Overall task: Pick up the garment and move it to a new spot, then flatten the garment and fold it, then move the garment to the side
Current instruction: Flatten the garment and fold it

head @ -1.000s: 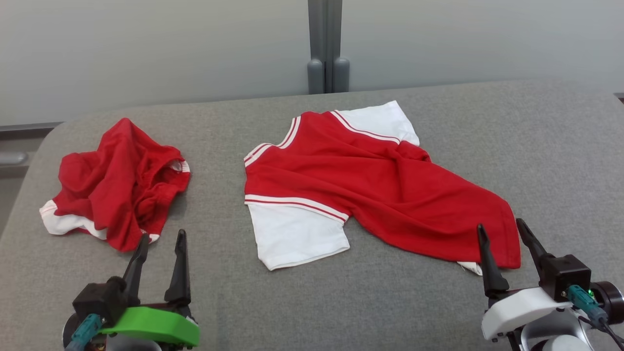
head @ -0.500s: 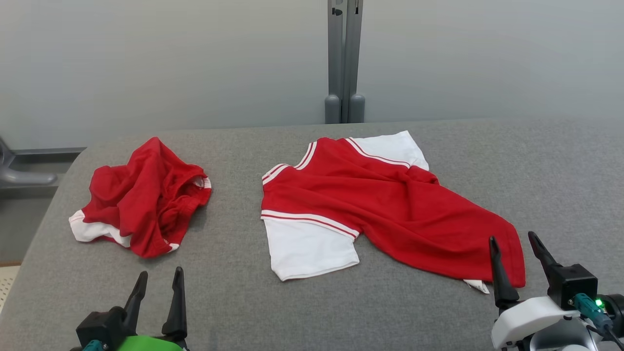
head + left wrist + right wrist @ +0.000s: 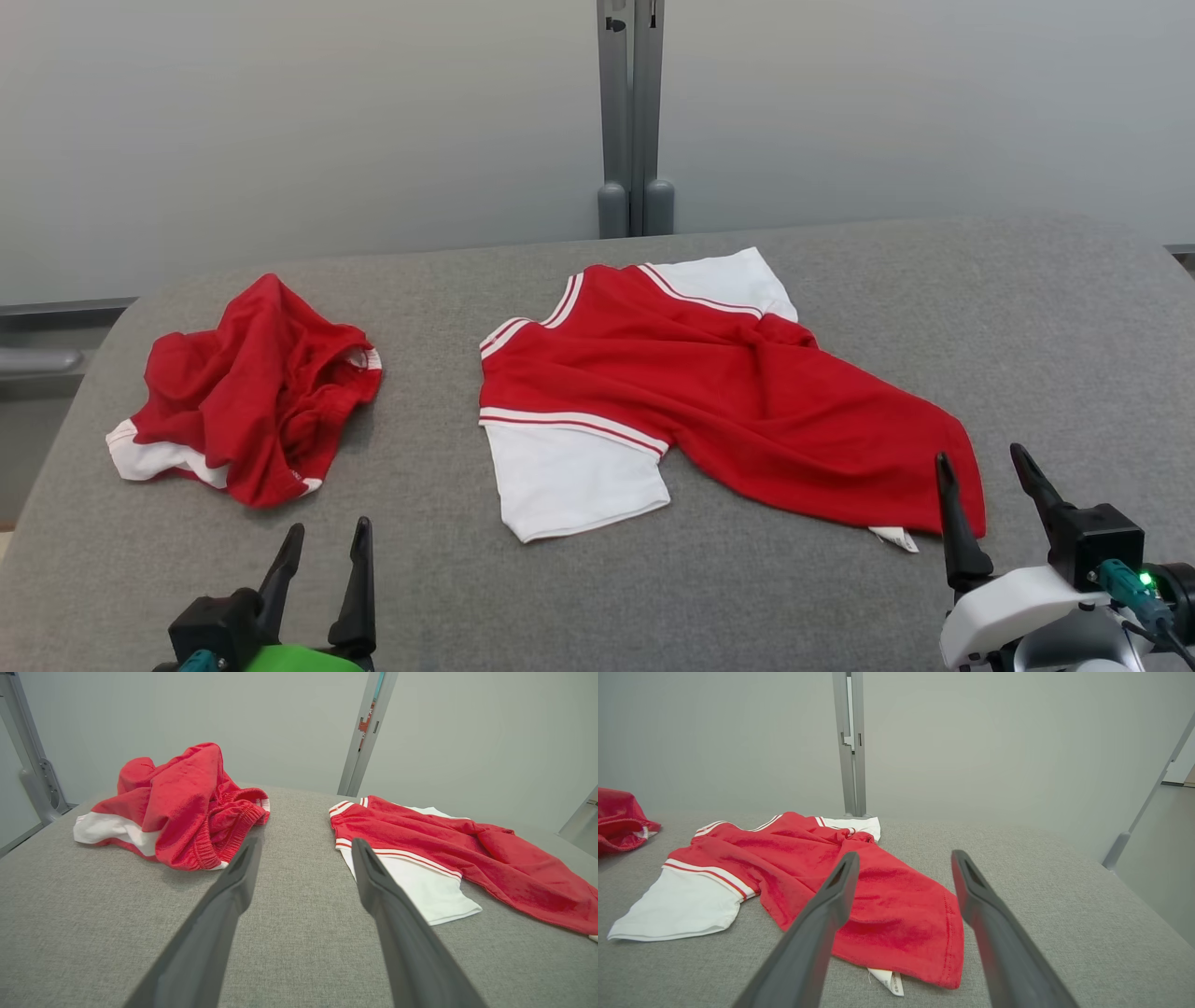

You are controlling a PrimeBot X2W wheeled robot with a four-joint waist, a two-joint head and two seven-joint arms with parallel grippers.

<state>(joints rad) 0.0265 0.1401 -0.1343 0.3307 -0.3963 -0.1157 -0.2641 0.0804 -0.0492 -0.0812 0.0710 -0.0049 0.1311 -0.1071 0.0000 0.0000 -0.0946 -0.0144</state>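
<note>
Soft red shirt [image 3: 709, 392] with white sleeves lies rumpled mid-frame in the head view on the grey woven tabletop [image 3: 420, 579]; crumpled red shorts [image 3: 247, 397] heap at centre-left. Left gripper [image 3: 330, 525], lower left, and right gripper [image 3: 979, 453], lower right by the hem, both gape wide and empty.

So in front of me there's this grey fabric-covered table [image 3: 840, 280] with rounded corners. Two things are lying on it: a red shirt with white sleeves [image 3: 709, 401] spread mostly flat around 1 o'clock, a bit rumpled, and a crumpled pair of red-and-white shorts [image 3: 247, 401] at 10 o'clock, well apart.
</note>
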